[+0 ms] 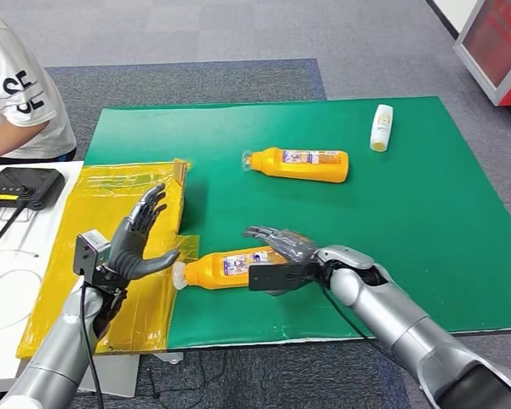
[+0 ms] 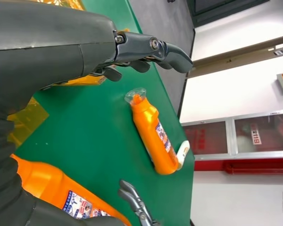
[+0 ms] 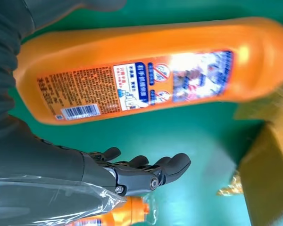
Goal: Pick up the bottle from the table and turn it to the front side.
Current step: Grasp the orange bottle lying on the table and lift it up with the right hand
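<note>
Green mat (image 1: 394, 213) w/ near orange bottle (image 1: 230, 267) lying flat by front edge, right hand (image 1: 282, 251) spread over its base, holding nothing; left hand (image 1: 137, 241) open; prob. stiff, slick plastic—grip mid-body.

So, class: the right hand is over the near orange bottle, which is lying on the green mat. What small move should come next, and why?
Probably lower the right hand and close its fingers around the near orange bottle. The hand is open above the bottle's base end, the bottle lies flat on the green mat, and its barcode side faces up.
</note>
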